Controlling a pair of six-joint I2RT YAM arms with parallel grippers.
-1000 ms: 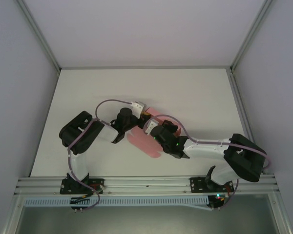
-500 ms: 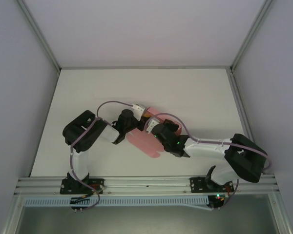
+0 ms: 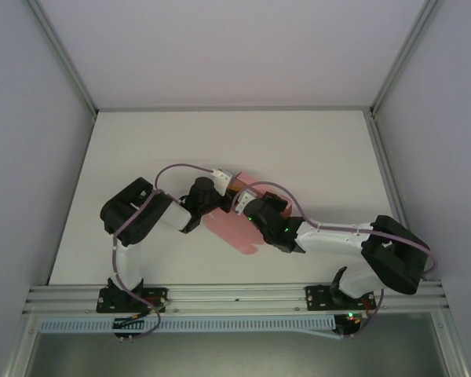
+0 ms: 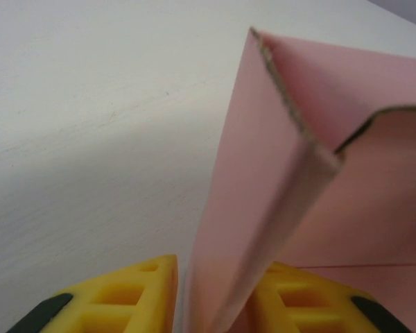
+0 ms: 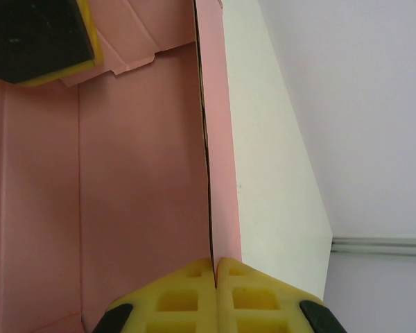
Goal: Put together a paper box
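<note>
The paper box [image 3: 229, 228] is a pale-pink card sheet lying mid-table between both arms, partly under them. In the left wrist view a folded-up pink wall [image 4: 263, 173] stands between my left gripper's [image 4: 218, 277] yellow fingers [image 4: 135, 295]. The jaws are part open round it, with a thin sliver of table beside the left finger. My right gripper [image 5: 215, 267] is shut on the thin upright edge of another pink wall [image 5: 218, 139], with the box floor [image 5: 125, 194] to its left. From above, the left gripper [image 3: 232, 187] and right gripper [image 3: 248, 203] meet over the sheet's far end.
The white table [image 3: 314, 157] has a metal frame rail [image 3: 235, 297] along the near edge and grey walls on both sides. A lilac cable [image 3: 180, 166] arcs above the left wrist. The left gripper's finger [image 5: 38, 41] shows at the top left of the right wrist view.
The left arm's elbow has shifted slightly right and the left jaws squeezed and eased a little. The right arm and the sheet have barely moved.
</note>
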